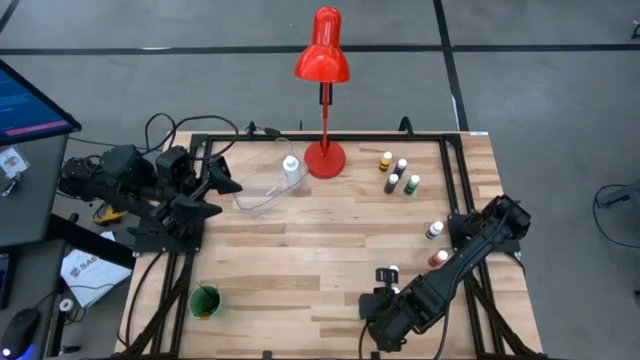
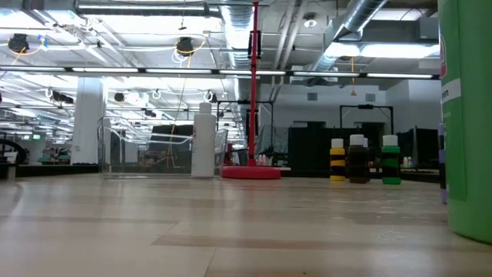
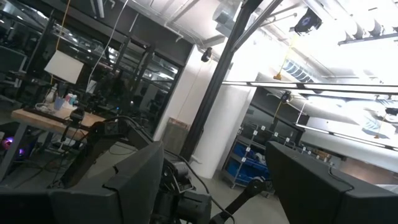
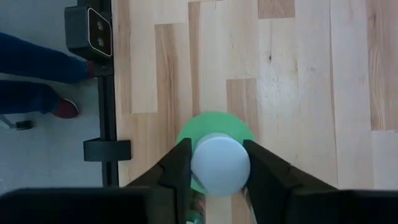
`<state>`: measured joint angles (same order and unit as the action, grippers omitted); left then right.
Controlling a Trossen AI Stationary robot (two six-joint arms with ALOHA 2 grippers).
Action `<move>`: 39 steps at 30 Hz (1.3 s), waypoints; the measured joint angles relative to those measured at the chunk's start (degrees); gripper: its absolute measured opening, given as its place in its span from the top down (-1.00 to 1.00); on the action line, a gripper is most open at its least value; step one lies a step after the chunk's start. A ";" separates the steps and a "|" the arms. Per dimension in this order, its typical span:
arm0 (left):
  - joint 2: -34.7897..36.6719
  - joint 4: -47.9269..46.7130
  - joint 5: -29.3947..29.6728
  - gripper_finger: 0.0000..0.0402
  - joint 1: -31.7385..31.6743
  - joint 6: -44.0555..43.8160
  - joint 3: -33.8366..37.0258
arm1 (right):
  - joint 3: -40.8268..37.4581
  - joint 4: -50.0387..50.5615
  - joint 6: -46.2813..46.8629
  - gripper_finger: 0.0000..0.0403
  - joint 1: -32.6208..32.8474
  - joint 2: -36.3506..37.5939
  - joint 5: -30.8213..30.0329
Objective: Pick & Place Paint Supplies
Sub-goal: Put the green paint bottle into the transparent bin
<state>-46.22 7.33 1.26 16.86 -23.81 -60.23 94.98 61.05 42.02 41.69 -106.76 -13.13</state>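
A green paint bottle (image 4: pixel 214 122) with a white cap stands upright on the wood table close to its near edge. It fills the right side of the low view as a tall green wall (image 2: pixel 466 115). My right gripper (image 4: pixel 219 167) points steeply down over it, shut on the cap. In the high view the gripper (image 1: pixel 380 305) hides the bottle. My left gripper (image 1: pixel 221 188) is open and raised at the table's left edge. In the left wrist view its fingers (image 3: pixel 134 180) point into the room with nothing between them. My right gripper pinches the white cap (image 4: pixel 200 165) of the green bottle between its two fingers, one on each opposite side. The fingers come from above, slanting steeply down. The bottle is upright with its base on the table (image 2: pixel 469 231).
Several small bottles (image 1: pixel 399 173) stand far right, and two more (image 1: pixel 436 244) are near the right arm's base. A red desk lamp (image 1: pixel 324 156) stands at the far middle. A clear tub (image 1: pixel 262 192) with a white bottle (image 1: pixel 291 167) is beside it. A green cup (image 1: pixel 205 301) sits near left.
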 joint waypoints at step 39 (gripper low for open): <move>0.63 -4.48 2.04 -0.36 -0.02 0.00 0.02 | 18.29 1.26 -35.18 0.45 -40.49 -3.42 2.99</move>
<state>-45.58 2.85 3.30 16.84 -23.81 -60.20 113.27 62.32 6.84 1.20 -110.18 -10.13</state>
